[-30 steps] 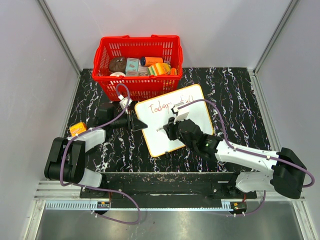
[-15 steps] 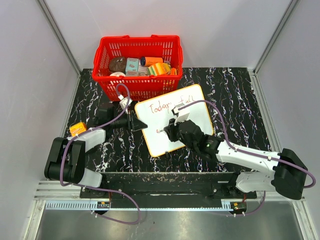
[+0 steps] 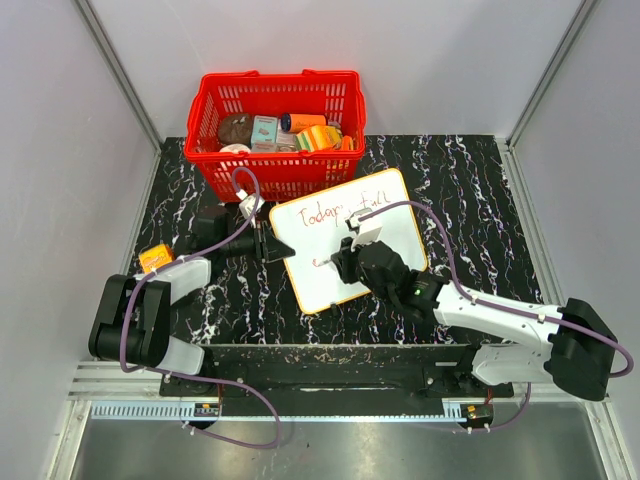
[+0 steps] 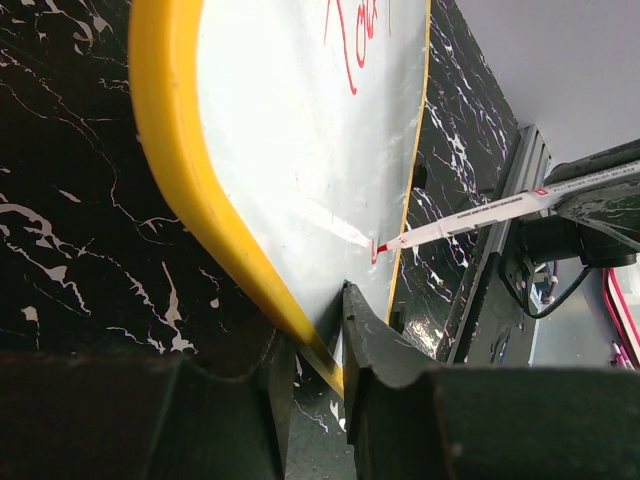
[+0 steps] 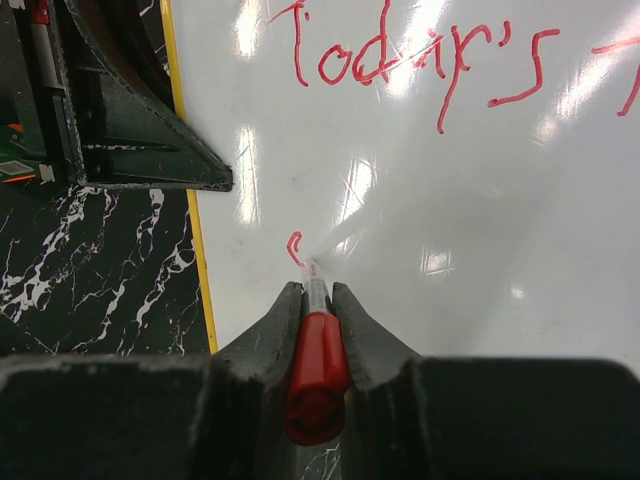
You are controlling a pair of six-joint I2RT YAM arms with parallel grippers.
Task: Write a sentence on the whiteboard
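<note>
Sees whiteboard (image 3: pixel 385 215) on table (image 3: pixel 480 190) at centre, basket (image 3: pixel 275 172) just behind its far-left corner, sentence (image 3: pixel 322 215) along its far part, left gripper (image 3: pixel 270 243) on its left edge, right gripper (image 3: pixel 337 263) with marker (image 5: pixel 318 365) over its near-left part, small box (image 3: pixel 155 259) at table's left edge.

A small curved red stroke (image 5: pixel 293 247) is new on the whiteboard (image 5: pixel 480 230), opening the sentence's (image 5: pixel 298 45) second line. My right gripper (image 5: pixel 315 292) has nudged the red marker (image 5: pixel 318 375) slightly.
</note>
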